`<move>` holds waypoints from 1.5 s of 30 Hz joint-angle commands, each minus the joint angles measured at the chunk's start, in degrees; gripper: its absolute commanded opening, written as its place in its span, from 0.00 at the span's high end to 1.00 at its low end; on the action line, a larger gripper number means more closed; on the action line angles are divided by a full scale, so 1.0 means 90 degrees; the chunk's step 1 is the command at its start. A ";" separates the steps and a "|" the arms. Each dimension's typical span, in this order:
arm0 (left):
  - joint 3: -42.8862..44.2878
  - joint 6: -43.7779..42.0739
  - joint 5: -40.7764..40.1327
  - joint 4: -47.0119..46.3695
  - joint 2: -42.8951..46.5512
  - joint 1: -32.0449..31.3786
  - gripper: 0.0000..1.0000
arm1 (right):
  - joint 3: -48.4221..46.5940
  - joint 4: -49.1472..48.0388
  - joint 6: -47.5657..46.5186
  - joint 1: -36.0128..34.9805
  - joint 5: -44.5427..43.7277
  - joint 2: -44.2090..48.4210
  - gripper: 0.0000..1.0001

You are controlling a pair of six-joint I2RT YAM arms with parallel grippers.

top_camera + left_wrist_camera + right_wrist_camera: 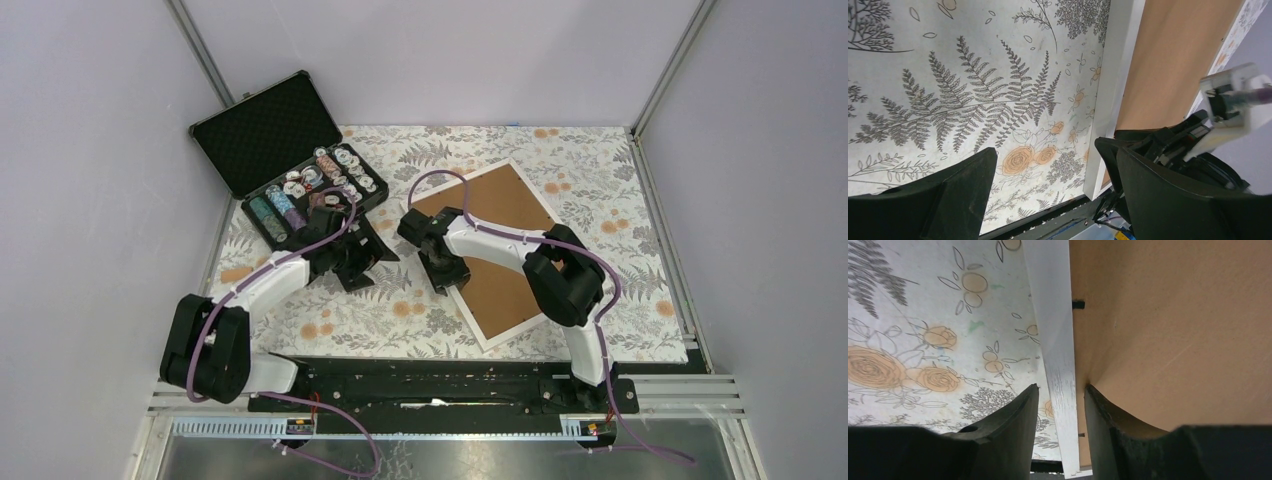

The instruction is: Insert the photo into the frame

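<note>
- Frame lies flat and back-up on the flower-patterned bench, turned at an angle, right of centre. A plain brown backing board fills its opening.
- Photo: not visible in any view. It may lie under the board, but that cannot be told.
- Back-up is probably how the frame has to lie, since that side gives access for loading or closing it.
- Right pincer points down at the frame's near-left rail. In its wrist view the right pincer straddles the white rail, one finger over the cloth, the other over the board. The jaws are about half closed. Whether they pinch the rail cannot be told, as thin slivers show on both sides.
- Left pincer hovers over bare cloth just left of the frame, near an open black case of chips. Its jaws stand wide apart and hold nothing. It is probably waiting to steady or lift the frame.
</note>
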State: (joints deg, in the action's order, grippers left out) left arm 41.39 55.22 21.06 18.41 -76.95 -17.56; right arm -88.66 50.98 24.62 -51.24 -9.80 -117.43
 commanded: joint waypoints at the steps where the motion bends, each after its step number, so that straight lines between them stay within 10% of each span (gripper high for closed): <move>1: -0.0101 -0.0160 -0.0209 -0.0278 0.0480 0.0131 0.06 | 0.0212 0.0113 -0.0052 0.0027 0.0185 0.0167 0.56; 10: -0.0603 0.0041 0.0521 -0.1154 0.0506 0.0379 0.07 | 0.0562 -0.0549 0.0088 0.0015 -0.0646 -0.0392 1.00; 17: -0.1716 0.1438 0.2030 -0.5340 -0.0273 0.0335 0.04 | 0.1484 -0.1768 -0.0809 0.0092 0.0922 0.1605 1.00; 26: -0.1922 0.2903 0.0761 -0.8406 -0.2024 -0.1054 0.21 | 0.1553 -0.1971 -0.0581 0.0378 0.1494 0.2081 1.00; 38: -0.1286 0.3317 -0.0134 -0.8825 -0.2958 -0.1506 0.26 | 0.1396 -0.1863 -0.0373 0.0526 0.1585 0.2638 1.00; 45: -0.0723 0.3279 -0.0053 -0.9107 -0.3149 -0.1490 0.70 | 0.1528 -0.2018 -0.0355 0.0542 0.1642 0.2903 1.00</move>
State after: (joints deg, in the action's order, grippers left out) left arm 30.06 86.98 21.23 -60.99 -107.63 -31.16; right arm -73.71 36.29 20.40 -46.63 2.24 -97.12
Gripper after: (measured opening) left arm 0.437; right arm 0.086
